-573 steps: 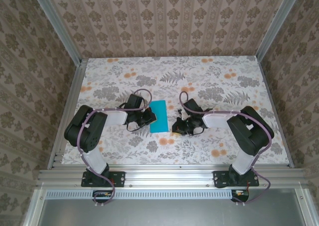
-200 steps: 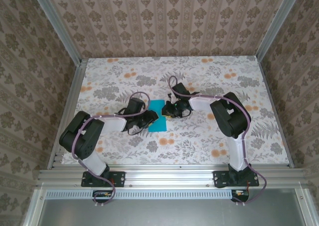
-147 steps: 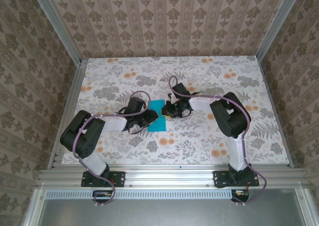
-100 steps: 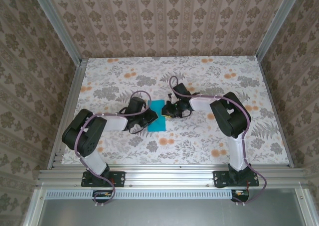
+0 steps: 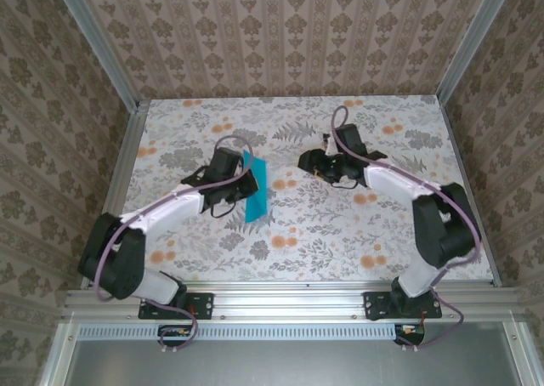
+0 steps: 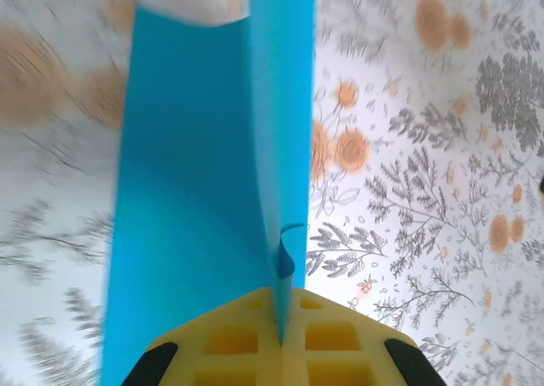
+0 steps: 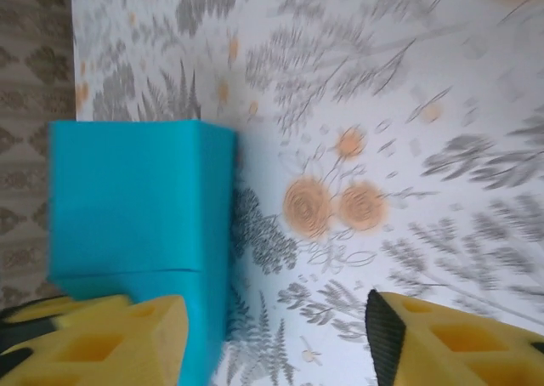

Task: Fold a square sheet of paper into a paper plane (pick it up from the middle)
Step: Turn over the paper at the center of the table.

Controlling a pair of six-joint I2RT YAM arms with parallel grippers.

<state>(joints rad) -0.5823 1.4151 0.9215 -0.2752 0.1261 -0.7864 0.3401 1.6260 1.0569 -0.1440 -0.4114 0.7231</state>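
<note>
The left gripper [image 6: 280,322] pinches the folded paper [image 5: 255,192], fingers pressed together on it, holding it tilted over the table [image 5: 357,229]. The right gripper [image 5: 310,161] sits well apart, fingers spread

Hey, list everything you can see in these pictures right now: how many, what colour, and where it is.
square sheet of paper: one, bright cyan-blue, folded, held up off the table, left of centre
table: one, white with grey and orange floral print, floor of the enclosure
walls: three, beige patterned wallpaper, around the table
frame rails: silver metal, along the near edge and corners
left end effector: one, yellow fingers, shut on the paper
right end effector: one, yellow fingers, open, holding nothing, right of the paper
</note>
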